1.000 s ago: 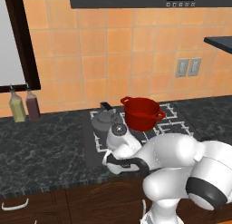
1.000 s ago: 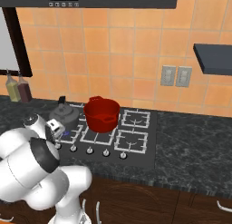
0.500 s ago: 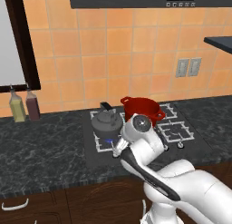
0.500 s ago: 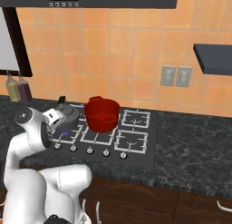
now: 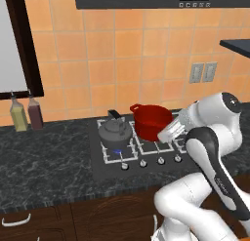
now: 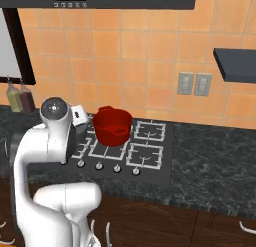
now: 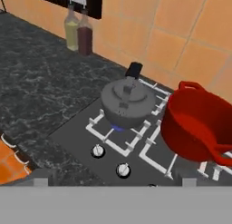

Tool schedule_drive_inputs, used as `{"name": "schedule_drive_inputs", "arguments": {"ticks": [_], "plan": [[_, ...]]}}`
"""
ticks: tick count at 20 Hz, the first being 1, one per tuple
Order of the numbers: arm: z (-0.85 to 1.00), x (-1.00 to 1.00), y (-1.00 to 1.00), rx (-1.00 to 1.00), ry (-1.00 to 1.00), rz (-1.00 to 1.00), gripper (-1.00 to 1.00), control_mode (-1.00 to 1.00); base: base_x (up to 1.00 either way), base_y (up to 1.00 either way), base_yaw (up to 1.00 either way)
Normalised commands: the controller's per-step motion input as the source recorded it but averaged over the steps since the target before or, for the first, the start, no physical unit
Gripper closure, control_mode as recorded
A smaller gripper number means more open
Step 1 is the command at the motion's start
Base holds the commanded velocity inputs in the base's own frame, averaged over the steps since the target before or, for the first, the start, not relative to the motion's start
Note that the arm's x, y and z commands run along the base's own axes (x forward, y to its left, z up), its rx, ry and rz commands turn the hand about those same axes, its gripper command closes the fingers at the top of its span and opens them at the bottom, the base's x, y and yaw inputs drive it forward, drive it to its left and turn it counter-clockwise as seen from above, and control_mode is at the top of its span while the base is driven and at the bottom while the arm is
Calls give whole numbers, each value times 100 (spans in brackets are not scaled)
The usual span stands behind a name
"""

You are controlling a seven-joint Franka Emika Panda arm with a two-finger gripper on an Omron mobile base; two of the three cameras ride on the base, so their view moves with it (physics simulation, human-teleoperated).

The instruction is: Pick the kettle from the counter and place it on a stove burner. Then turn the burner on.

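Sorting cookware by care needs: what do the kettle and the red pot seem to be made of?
The kettle looks like dull grey metal with a matte sheen and a black, perhaps plastic, handle. The red pot looks like glossy enamelled metal, judging by its even red shine; this is uncertain in a rendering.

A dark-grey kettle [image 7: 125, 102] with a dull, smooth metal look sits on a light-grey metal grate [image 7: 118, 130]. The red pot [image 7: 196, 126] is smooth with a soft sheen. The surface [image 5: 44, 157] is black stone veined with white, above brown wooden cabinet fronts [image 5: 88, 220].
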Motion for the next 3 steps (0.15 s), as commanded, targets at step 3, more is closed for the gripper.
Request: {"name": "schedule_drive_inputs", "arguments": {"ticks": [3], "plan": [[0,-1,-7,4,0,0,-100,-100,0,0,0]]}}
